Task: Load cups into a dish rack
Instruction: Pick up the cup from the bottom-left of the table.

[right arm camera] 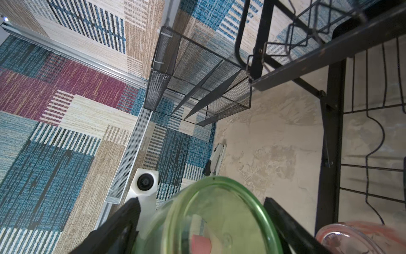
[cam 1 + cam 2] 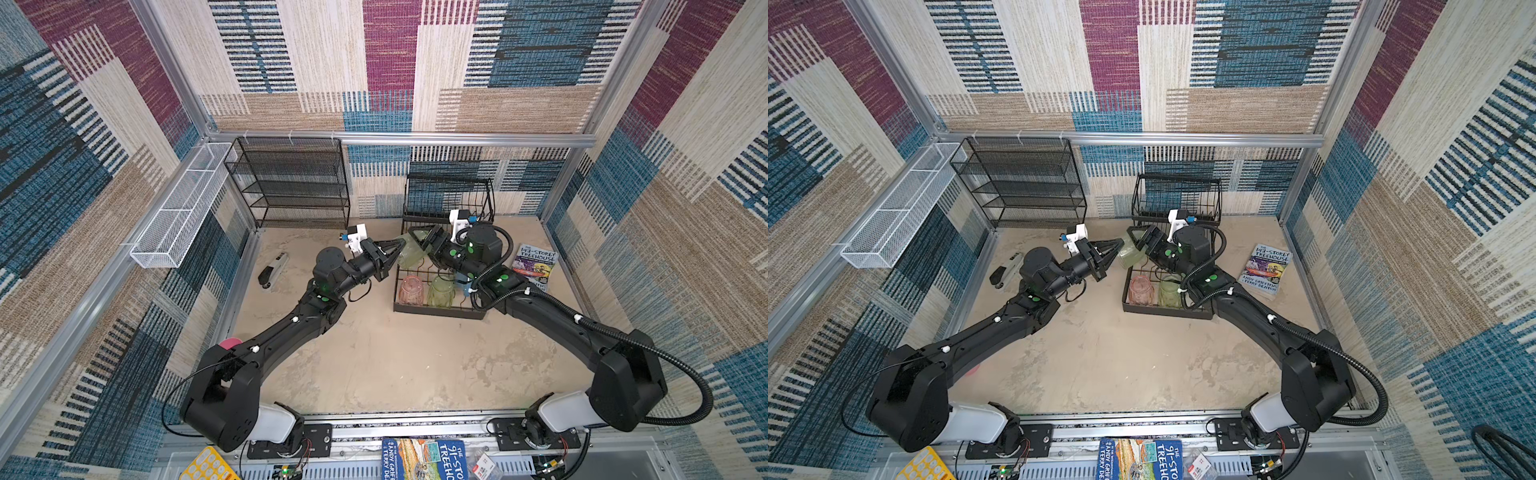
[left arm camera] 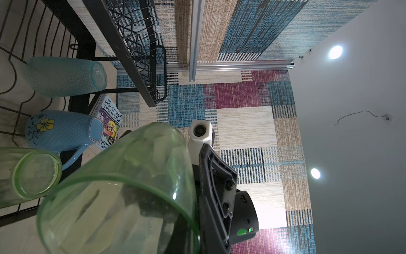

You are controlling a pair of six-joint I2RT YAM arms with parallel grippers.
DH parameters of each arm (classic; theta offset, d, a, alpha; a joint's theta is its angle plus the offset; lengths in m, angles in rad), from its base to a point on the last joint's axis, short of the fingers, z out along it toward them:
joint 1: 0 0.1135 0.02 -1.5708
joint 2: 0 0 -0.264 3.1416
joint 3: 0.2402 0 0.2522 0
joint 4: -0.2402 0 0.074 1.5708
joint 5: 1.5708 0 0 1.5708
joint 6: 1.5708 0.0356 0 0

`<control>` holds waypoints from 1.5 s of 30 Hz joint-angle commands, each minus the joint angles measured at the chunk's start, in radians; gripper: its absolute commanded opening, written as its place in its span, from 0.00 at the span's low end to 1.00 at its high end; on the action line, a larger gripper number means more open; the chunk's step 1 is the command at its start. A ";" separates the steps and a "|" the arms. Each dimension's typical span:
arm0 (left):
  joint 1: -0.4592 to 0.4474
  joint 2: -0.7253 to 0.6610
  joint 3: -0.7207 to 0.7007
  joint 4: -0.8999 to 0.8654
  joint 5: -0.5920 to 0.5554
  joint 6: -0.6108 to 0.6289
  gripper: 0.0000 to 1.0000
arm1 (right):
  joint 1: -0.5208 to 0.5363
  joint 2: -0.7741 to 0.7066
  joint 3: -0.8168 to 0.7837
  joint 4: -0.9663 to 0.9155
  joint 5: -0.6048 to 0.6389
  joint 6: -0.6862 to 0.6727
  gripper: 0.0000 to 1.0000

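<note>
A green tumbler [image 2: 409,253] [image 2: 1130,255] lies tilted in the air over the dish rack's [image 2: 436,311] back left corner. My left gripper [image 2: 398,246] is shut on its rim. My right gripper [image 2: 417,240] [image 1: 201,199] straddles the tumbler's [image 1: 219,220] base, open, with a gap beside one finger. In the lower tray stand a peach-pink cup [image 2: 410,289], a second green tumbler [image 2: 441,291] and a light-blue mug [image 3: 63,129]. A teal cup [image 3: 63,75] stands behind them. An opaque pink cup [image 2: 230,344] peeks out behind my left arm.
A black mesh shelf unit [image 2: 291,183] stands at the back left. A long white mesh basket [image 2: 178,208] hangs on the left wall. A stapler [image 2: 272,270] lies left of my left wrist. A book [image 2: 536,266] lies right of the rack.
</note>
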 commanded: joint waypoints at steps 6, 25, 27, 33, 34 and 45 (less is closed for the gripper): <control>0.000 0.011 -0.020 0.130 -0.018 -0.011 0.00 | -0.006 0.014 -0.053 0.164 -0.128 0.165 0.91; -0.002 0.031 -0.028 0.164 -0.002 -0.027 0.00 | -0.019 0.045 -0.016 0.150 -0.110 0.161 0.83; -0.004 0.039 -0.028 0.177 0.000 -0.032 0.00 | -0.019 0.046 -0.015 0.145 -0.104 0.160 0.79; -0.004 0.038 -0.027 0.146 0.004 -0.021 0.19 | -0.019 0.043 0.008 0.110 -0.062 0.099 0.53; -0.004 0.034 -0.024 0.130 0.008 -0.013 0.25 | -0.020 0.040 0.015 0.095 -0.045 0.081 0.51; -0.002 0.009 -0.005 -0.035 0.033 0.070 0.60 | -0.018 -0.006 0.057 -0.044 0.149 -0.140 0.47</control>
